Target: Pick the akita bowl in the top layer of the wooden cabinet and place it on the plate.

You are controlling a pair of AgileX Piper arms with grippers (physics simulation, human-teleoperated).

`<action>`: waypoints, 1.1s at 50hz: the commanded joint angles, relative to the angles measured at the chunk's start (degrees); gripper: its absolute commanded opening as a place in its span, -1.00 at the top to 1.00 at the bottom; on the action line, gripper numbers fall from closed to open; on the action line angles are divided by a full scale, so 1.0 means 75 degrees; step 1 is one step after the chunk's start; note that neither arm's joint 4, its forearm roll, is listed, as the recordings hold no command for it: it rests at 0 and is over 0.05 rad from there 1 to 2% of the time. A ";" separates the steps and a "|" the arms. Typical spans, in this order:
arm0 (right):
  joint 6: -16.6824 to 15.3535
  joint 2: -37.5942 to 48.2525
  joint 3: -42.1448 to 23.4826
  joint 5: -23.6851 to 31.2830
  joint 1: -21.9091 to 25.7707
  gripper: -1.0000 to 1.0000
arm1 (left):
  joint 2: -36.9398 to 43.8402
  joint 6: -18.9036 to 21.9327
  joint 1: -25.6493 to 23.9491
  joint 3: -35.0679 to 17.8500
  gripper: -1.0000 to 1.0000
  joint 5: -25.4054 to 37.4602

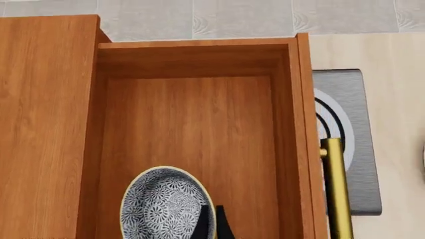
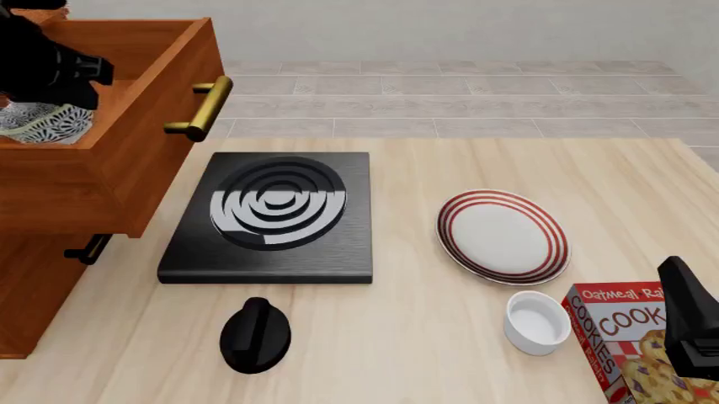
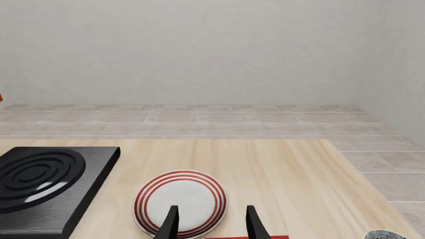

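The wooden cabinet (image 2: 34, 286) stands at the left with its top layer (image 2: 135, 160) pulled open, brass handle (image 2: 200, 108) facing the stove. The speckled akita bowl (image 1: 162, 206) sits inside the drawer at its near end, also seen as the bowl (image 2: 43, 122) in the front view, showing above the drawer's side wall. My left gripper (image 1: 213, 221) is shut on the bowl's rim, one finger inside and one outside. The red-ringed plate (image 2: 503, 236) lies right of the stove. My right gripper (image 3: 211, 221) hangs open and empty, near the plate (image 3: 180, 201).
A black stove plate (image 2: 269, 215) lies between the cabinet and the plate. A small white cup (image 2: 537, 321) and a cookie box (image 2: 612, 337) sit at the front right under my right arm (image 2: 691, 324). A black knob-like object (image 2: 256, 335) rests in front of the stove.
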 commanded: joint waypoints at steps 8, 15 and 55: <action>0.0000 0.0000 0.0000 0.0000 0.0000 -1.00 | -0.0145 -0.0274 -0.0402 -0.0448 1.00 0.0276; 0.0000 0.0000 0.0000 0.0000 0.0000 -1.00 | -0.0189 -0.0362 -0.0461 -0.0616 1.00 0.0327; 0.0000 0.0000 0.0000 0.0000 0.0000 -1.00 | -0.0404 -0.0666 -0.0907 -0.1992 1.00 0.0723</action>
